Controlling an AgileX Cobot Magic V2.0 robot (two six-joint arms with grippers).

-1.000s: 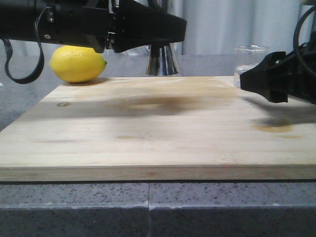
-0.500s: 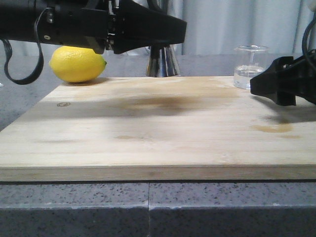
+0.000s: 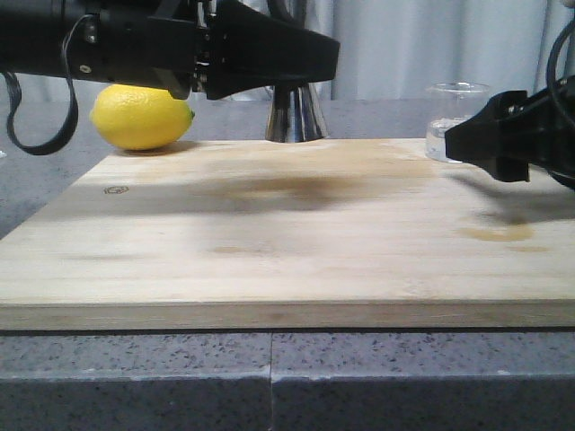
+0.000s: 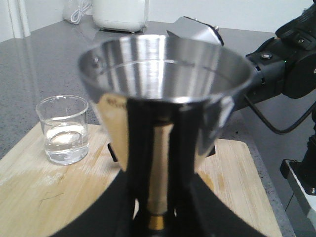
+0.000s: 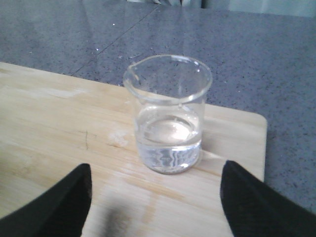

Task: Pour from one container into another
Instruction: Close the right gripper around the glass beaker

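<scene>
The clear glass beaker (image 5: 168,113), about a third full of clear liquid, stands on the wooden board (image 5: 59,133) near its far right corner. My right gripper (image 5: 155,197) is open just short of it, one finger to each side, touching nothing. From the front, that gripper (image 3: 467,144) covers part of the beaker (image 3: 456,109). My left gripper (image 4: 158,217) is shut on the gold-banded waist of the steel jigger (image 4: 163,64), held upright. In the front view only the jigger's lower cone (image 3: 295,112) shows under the left gripper (image 3: 305,67), at the board's far edge.
A yellow lemon (image 3: 142,117) lies off the board's far left corner. A brown stain (image 3: 499,233) marks the board (image 3: 287,233) under the right arm. A white appliance (image 4: 121,14) stands far back. Grey speckled counter surrounds the board.
The right gripper drew back to the right, then came left again toward the beaker. The left arm and jigger have stayed still.
</scene>
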